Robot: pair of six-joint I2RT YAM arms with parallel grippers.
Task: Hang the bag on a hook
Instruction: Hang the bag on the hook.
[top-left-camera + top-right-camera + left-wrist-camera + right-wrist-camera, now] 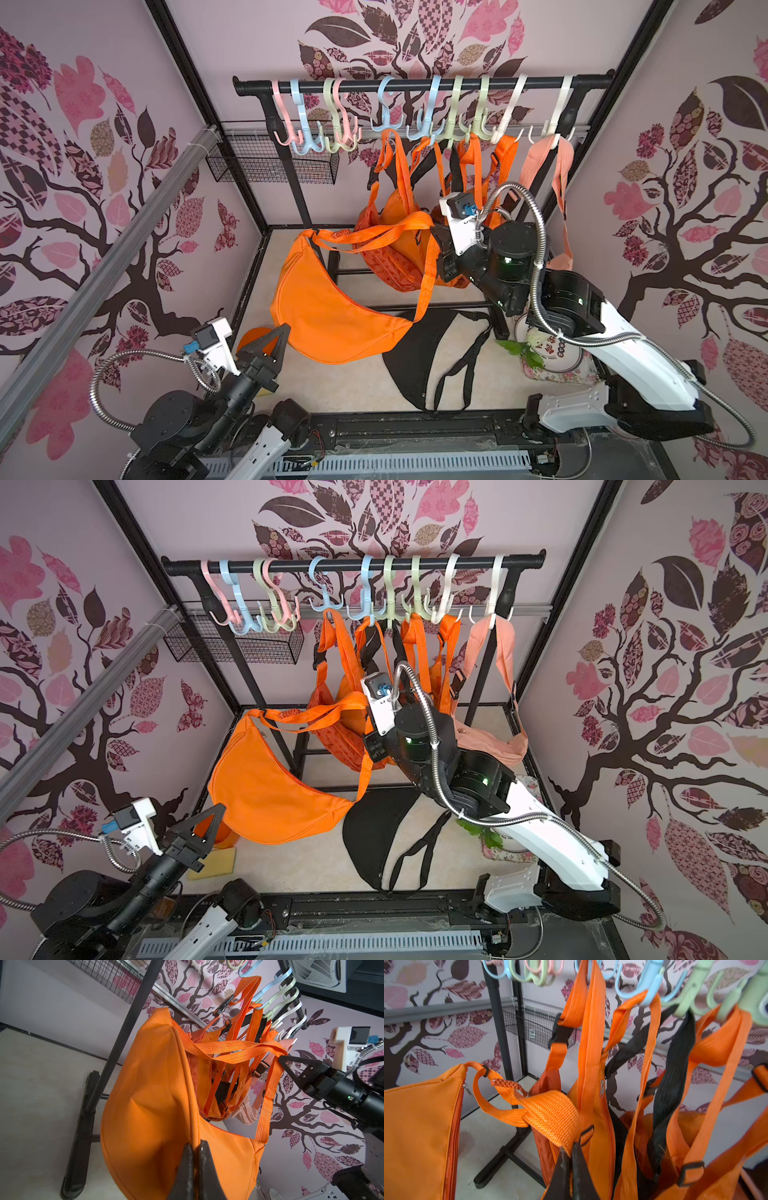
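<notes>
Left gripper (195,1144) is pressed together on the orange crescent bag's (155,1095) seam edge. Right gripper (569,1147) pinches its strap (550,1113). The leftmost hooks (306,144) hang free.

Rail (415,85) w/ hooks (455,108) along worktop (353,386) back edge; hung bags (395,249) under rail's right half. In front-left of them: bag (332,307). Flat bag (415,361) lies front-centre. Wire basket (270,164) at back-left corner.
</notes>
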